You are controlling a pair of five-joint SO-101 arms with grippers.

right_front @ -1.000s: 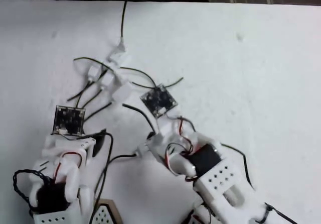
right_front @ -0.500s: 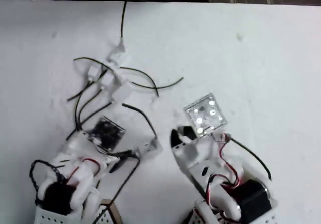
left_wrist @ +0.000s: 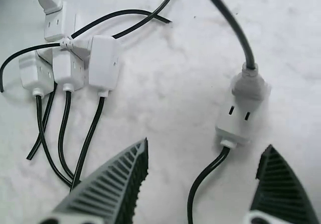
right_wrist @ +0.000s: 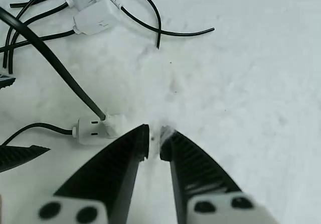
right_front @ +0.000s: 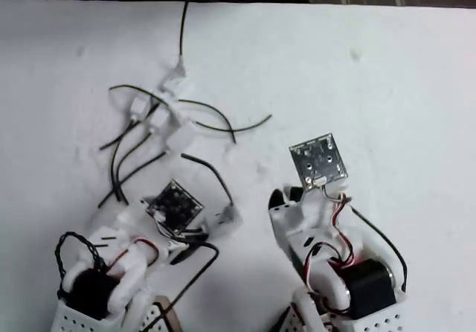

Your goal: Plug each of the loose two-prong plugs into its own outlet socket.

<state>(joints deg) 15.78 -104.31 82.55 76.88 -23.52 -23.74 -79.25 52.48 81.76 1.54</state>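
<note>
White table point(right_front: 387, 86), plain and broad, carries everything.

Left arm point(right_front: 104, 272) sits at the near edge on its own side, with the right arm point(right_front: 335, 265) beside it. Both point out over the table.

Cluster of white sockets and plugs point(right_front: 163, 112) lies farther out from the left arm, well apart from both grippers. Several blocks are bunched and touching, and thin black cords point(right_front: 123, 164) trail from them back toward the arms.

Left gripper point(left_wrist: 208, 146): jaws spread wide, holding nothing. Just past the gap between them, on the table, lies a white socket block point(left_wrist: 234, 121) with two slots showing on its face. A grey plug point(left_wrist: 249, 86) butts against its far end, and a thick black cord runs off from that. I cannot tell whether the plug is fully seated. A thinner cord leaves the block's near end and curves down between the jaws.

Right gripper point(right_wrist: 153, 142): fingers drawn nearly together with a slim gap, nothing pinched, tips low over bare table. The same socket block lies just beside those tips, between the two arms.
</note>
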